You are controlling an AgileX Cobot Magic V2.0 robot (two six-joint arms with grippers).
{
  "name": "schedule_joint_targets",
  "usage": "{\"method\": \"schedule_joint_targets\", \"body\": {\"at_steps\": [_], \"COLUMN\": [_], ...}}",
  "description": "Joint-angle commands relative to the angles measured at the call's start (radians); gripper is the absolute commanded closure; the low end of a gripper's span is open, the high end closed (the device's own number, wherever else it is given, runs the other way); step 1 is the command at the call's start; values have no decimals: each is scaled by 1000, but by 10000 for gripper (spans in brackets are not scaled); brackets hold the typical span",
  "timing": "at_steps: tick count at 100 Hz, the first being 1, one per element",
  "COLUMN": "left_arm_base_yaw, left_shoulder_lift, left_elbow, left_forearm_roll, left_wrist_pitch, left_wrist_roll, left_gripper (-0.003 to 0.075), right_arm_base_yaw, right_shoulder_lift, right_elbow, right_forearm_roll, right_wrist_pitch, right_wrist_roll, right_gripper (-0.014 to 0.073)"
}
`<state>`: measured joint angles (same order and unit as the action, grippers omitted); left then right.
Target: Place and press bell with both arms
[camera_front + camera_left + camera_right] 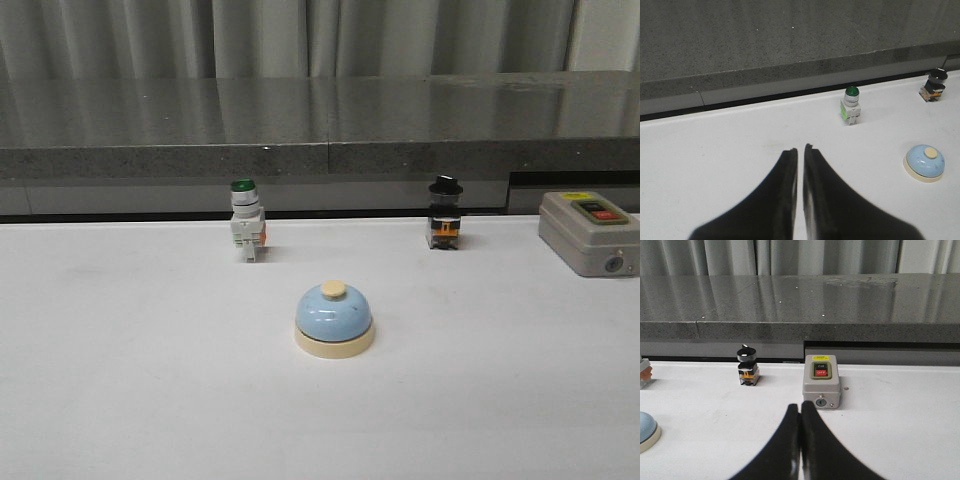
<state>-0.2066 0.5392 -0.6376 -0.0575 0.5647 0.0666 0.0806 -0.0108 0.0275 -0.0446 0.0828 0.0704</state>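
The light-blue bell (pixel 334 318) with cream base and cream knob stands upright on the white table, near the middle. It also shows in the left wrist view (pixel 925 162) and, cut by the frame edge, in the right wrist view (pixel 646 429). My left gripper (pixel 800 149) is shut and empty, over bare table well apart from the bell. My right gripper (pixel 800 406) is shut and empty, held high over the table, well short of the grey box. Neither arm shows in the front view.
A green-capped white pushbutton switch (pixel 246 231) stands behind the bell to the left. A black-capped switch (pixel 445 212) stands behind to the right. A grey box with red and green buttons (pixel 590 232) sits at the far right. A grey stone ledge (pixel 320 130) runs along the back.
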Motion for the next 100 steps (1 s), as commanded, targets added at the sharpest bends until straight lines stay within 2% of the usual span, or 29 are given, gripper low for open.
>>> {"method": "schedule_joint_targets", "body": {"at_steps": [1,54,73,100], "left_arm_base_yaw": [1,1,2,9], "left_shoulder_lift": [2,2,-19,-205], "left_elbow": [-29,-29,36,289], "left_forearm_roll": [-9,18,41,58], "left_wrist_pitch": [-83,-98,-251,-482], "left_wrist_roll": [-5,-5,-5,-5], "left_gripper": [739,740,740,740], "right_arm_base_yaw": [-5,-5,-5,-5], "right_shoulder_lift": [-18,-18,-18,-18], "right_elbow": [-15,-15,-15,-15], "right_forearm_roll": [-10,-10,-10,-10], "right_wrist_pitch": [-89,-89,-89,-89], "right_wrist_roll": [-3,-3,-3,-3], "right_gripper": [654,654,654,654]}}
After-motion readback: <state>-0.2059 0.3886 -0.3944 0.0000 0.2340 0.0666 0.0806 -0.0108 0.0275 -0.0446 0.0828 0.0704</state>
